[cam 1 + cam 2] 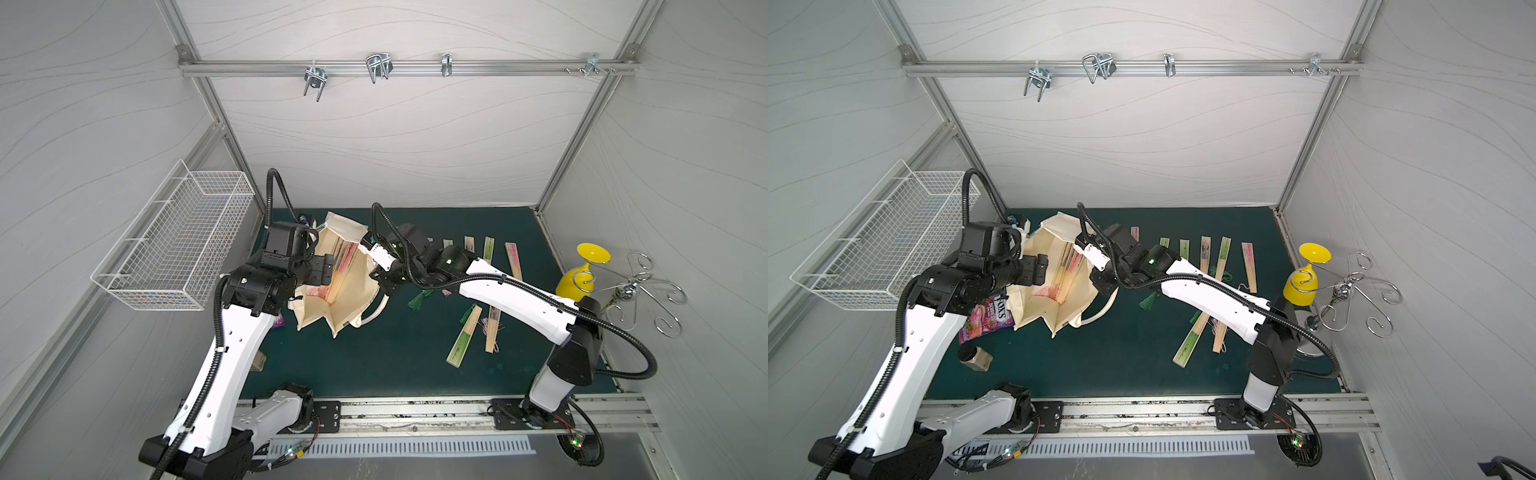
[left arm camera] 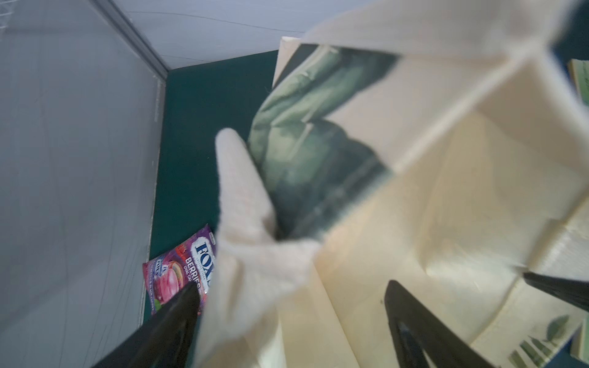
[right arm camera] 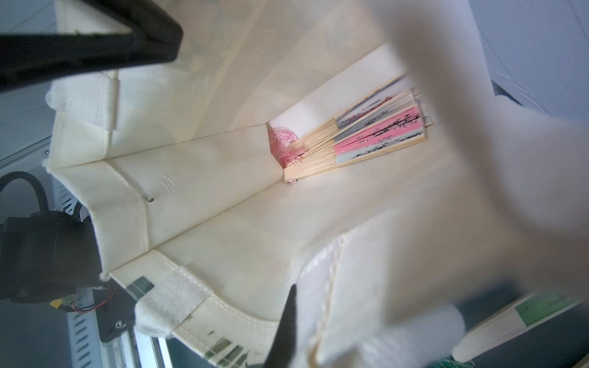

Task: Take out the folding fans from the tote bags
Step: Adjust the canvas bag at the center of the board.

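Three or so slim closed folding fans, pink and grey paper, lie deep inside cream canvas tote bag, long axis running away from robot. Left gripper nearer, jaws spread wide astride left rim. Right gripper closed, pinching opposite rim.

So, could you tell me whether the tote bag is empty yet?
Not empty: several closed folding fans lie inside the tote bag, pink tassel showing.

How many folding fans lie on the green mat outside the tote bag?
8 folding fans show: six in a row at the back, two nearer the front by the right arm. The arm may hide others; more are inside the tote bag.
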You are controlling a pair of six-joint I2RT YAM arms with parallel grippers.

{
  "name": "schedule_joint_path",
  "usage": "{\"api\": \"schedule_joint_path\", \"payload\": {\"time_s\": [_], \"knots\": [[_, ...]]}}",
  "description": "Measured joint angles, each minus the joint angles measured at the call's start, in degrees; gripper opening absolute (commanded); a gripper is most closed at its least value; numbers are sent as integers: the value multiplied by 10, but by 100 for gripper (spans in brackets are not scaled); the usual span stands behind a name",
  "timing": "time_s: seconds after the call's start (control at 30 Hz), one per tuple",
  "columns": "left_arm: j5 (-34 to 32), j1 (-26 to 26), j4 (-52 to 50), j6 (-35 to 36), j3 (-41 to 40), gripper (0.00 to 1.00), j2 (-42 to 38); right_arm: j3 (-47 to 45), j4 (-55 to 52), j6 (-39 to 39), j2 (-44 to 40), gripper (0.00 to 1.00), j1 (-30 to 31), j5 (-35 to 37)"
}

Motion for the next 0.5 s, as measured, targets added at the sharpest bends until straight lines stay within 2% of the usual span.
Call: {"api": "schedule_joint_path", "payload": {"time_s": [0.07, 0.13, 0.17, 0.2, 0.23, 0.27, 0.5], "knots": [[-27, 0, 8, 3, -15, 77, -8, -9, 8, -8, -3, 0, 0, 1], [-39, 0, 19, 6, -33, 56, -16, -16, 15, -16, -5, 0, 0, 1], [-38, 0, 27, 5, -42, 41, -20, -17, 17, -19, -5, 0, 0, 1], [-34, 0, 37, 4, -53, 20, -24, -19, 20, -22, -5, 0, 0, 2], [-30, 0, 45, 2, -63, 3, -29, -19, 21, -22, -5, 4, 0, 3], [-25, 0, 52, 1, -71, 0, -33, -19, 22, -22, -5, 11, 0, 5], [5, 0, 93, -21, -111, 0, -76, -30, 37, 3, -5, 42, 0, 29]]}}
